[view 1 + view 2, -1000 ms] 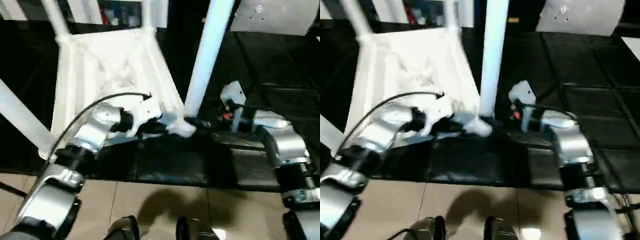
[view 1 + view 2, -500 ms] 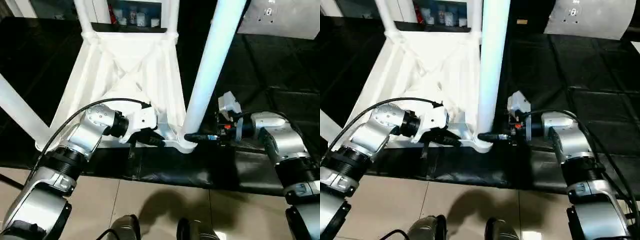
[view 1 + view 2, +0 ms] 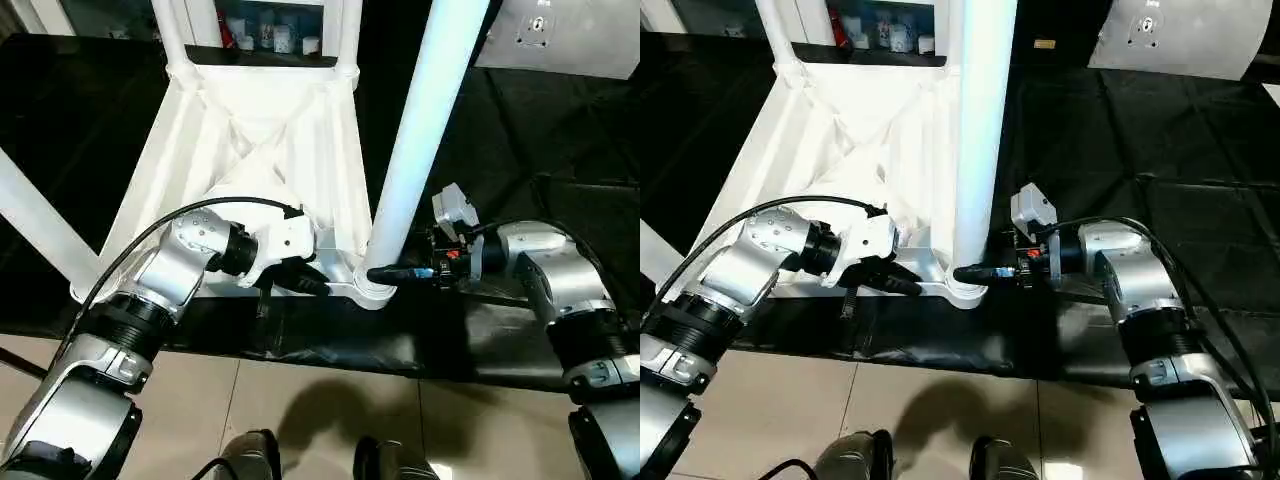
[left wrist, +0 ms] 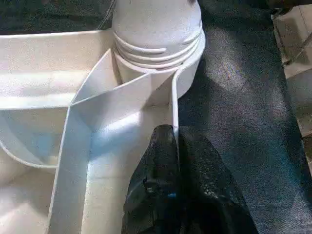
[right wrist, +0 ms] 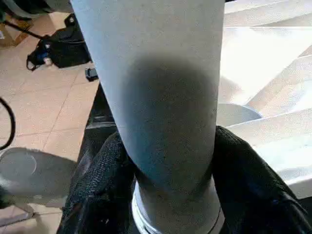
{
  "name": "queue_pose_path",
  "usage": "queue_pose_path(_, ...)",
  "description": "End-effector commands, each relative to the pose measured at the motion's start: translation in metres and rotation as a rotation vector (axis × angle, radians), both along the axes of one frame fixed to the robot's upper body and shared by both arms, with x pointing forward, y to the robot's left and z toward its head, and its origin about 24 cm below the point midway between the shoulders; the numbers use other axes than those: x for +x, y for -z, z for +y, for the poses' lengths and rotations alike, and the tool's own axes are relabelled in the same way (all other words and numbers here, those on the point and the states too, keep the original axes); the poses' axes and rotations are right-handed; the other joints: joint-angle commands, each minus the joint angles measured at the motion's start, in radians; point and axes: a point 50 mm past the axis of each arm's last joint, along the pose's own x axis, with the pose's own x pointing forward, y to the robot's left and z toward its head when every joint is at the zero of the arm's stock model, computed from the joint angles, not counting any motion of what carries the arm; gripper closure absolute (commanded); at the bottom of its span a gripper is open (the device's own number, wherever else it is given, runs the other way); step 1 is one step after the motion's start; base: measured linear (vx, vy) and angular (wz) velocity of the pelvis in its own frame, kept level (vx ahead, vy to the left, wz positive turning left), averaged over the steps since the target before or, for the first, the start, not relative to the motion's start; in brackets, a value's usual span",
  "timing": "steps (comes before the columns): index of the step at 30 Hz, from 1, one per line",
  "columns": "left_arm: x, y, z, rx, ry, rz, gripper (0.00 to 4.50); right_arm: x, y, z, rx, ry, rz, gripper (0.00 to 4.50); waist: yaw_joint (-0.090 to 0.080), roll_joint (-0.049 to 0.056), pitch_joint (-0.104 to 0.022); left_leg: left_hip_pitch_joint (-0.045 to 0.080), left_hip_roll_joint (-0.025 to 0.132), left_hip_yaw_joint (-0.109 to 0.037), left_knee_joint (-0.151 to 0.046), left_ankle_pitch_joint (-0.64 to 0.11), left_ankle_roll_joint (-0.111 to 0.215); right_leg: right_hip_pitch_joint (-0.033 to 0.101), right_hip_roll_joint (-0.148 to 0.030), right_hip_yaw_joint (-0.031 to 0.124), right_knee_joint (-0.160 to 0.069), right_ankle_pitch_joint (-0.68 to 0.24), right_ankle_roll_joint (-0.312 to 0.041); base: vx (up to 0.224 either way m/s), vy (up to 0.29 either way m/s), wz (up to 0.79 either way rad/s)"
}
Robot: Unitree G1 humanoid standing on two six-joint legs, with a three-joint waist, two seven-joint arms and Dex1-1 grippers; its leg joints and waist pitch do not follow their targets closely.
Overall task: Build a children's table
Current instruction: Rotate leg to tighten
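Four round corner sockets belong to the upside-down children's table [image 3: 250, 150], which lies on a black mat [image 3: 1120, 150] on a work table with its ribbed underside facing up; the near right socket [image 4: 161, 53] holds a long white leg [image 3: 420, 140] standing upright, with ring-shaped grooves at its base. Legs also rise from the other corners. The left tool [image 4: 173, 146] is closed tight on the thin white rim of the top, one black finger on each side of this wall, just beside the socket. The right tool [image 5: 168, 161] is about half open around the bottom part of the leg, and its textured black fingers [image 5: 102, 180] touch the smooth tube on both sides. All plastic is white and glossy, while the mat looks like a woven fabric
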Motion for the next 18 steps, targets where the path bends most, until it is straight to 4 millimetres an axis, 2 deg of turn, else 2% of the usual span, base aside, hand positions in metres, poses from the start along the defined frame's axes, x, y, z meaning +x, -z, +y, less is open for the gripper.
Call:
queue_pose_path(1, 0.001, 0.000, -0.010, -0.008, -0.018, -0.012, 4.50, -0.004, 0.002, 0.009, 0.036, 0.018, 0.012, 2.54, -0.002, -0.009, -0.101, 0.025, 0.082, -0.027, -0.052, -0.005, 0.183, 0.073, -0.100, 0.058, -0.053, -0.064, -0.264, 0.000, 0.000, 0.00)
queue_pose_path(4, 0.011, -0.004, -0.018, -0.056, -0.115, -0.033, 4.50, 0.000, 0.011, 0.019, -0.003, 0.184, 0.002, 2.54, -0.007, -0.007, -0.094, 0.029, 0.080, -0.027, -0.058, -0.051, 0.152, 0.069, -0.100, 0.058, -0.067, -0.147, -0.249, 0.000, 0.000, 0.00)
queue_pose_path(6, 0.015, -0.006, -0.024, -0.076, -0.167, -0.044, 4.50, 0.004, 0.012, 0.027, 0.024, 0.278, 0.013, 2.55, -0.014, -0.009, -0.087, 0.030, 0.072, -0.028, -0.064, -0.115, 0.104, 0.071, -0.102, 0.057, -0.086, -0.279, -0.212, 0.000, 0.000, 0.00)
queue_pose_path(7, 0.017, -0.006, -0.027, -0.084, -0.184, -0.045, 4.50, 0.006, 0.013, 0.030, 0.037, 0.312, 0.020, 2.55, -0.016, -0.008, -0.085, 0.029, 0.072, -0.031, -0.066, -0.130, 0.093, 0.071, -0.103, 0.057, -0.088, -0.310, -0.203, 0.000, 0.000, 0.00)
queue_pose_path(8, 0.021, -0.008, -0.033, -0.101, -0.236, -0.056, 4.50, 0.008, 0.014, 0.038, 0.040, 0.383, 0.026, 2.56, -0.022, -0.007, -0.083, 0.032, 0.071, -0.033, -0.069, -0.157, 0.074, 0.068, -0.103, 0.056, -0.096, -0.367, -0.180, 0.000, 0.000, 0.00)
queue_pose_path(9, 0.023, -0.008, -0.035, -0.105, -0.250, -0.058, 4.50, 0.009, 0.015, 0.040, 0.040, 0.402, 0.027, 2.56, -0.031, -0.010, -0.080, 0.029, 0.069, -0.033, -0.072, -0.168, 0.060, 0.066, -0.100, 0.056, -0.098, -0.388, -0.170, 0.000, 0.000, 0.00)
queue_pose_path(10, 0.026, -0.010, -0.039, -0.115, -0.282, -0.062, 4.50, 0.011, 0.016, 0.048, 0.040, 0.446, 0.026, 2.56, -0.034, -0.009, -0.080, 0.031, 0.069, -0.035, -0.073, -0.180, 0.056, 0.065, -0.101, 0.055, -0.101, -0.406, -0.165, 0.000, 0.000, 0.00)
queue_pose_path(11, 0.030, -0.013, -0.045, -0.123, -0.324, -0.069, 4.50, 0.013, 0.016, 0.057, 0.047, 0.515, 0.030, 2.56, -0.042, -0.011, -0.079, 0.027, 0.065, -0.036, -0.074, -0.189, 0.049, 0.066, -0.103, 0.056, -0.105, -0.437, -0.147, 0.000, 0.000, 0.00)
queue_pose_path(14, 0.036, -0.016, -0.055, -0.138, -0.392, -0.091, 4.50, 0.018, 0.016, 0.074, 0.079, 0.672, 0.047, 2.56, -0.048, -0.012, -0.078, 0.027, 0.062, -0.037, -0.074, -0.190, 0.044, 0.062, -0.103, 0.057, -0.109, -0.458, -0.130, 0.000, 0.000, 0.00)
queue_pose_path(16, 0.038, -0.018, -0.059, -0.149, -0.417, -0.098, 4.50, 0.019, 0.016, 0.080, 0.088, 0.711, 0.045, 2.56, -0.054, -0.011, -0.081, 0.024, 0.063, -0.038, -0.075, -0.177, 0.045, 0.062, -0.103, 0.057, -0.106, -0.422, -0.133, 0.000, 0.000, 0.00)
queue_pose_path(18, 0.043, -0.022, -0.069, -0.176, -0.488, -0.130, 4.50, 0.023, 0.015, 0.093, 0.118, 0.854, 0.052, 2.56, -0.057, -0.008, -0.082, 0.024, 0.062, -0.034, -0.075, -0.164, 0.054, 0.060, -0.099, 0.059, -0.103, -0.366, -0.147, 0.000, 0.000, 0.00)
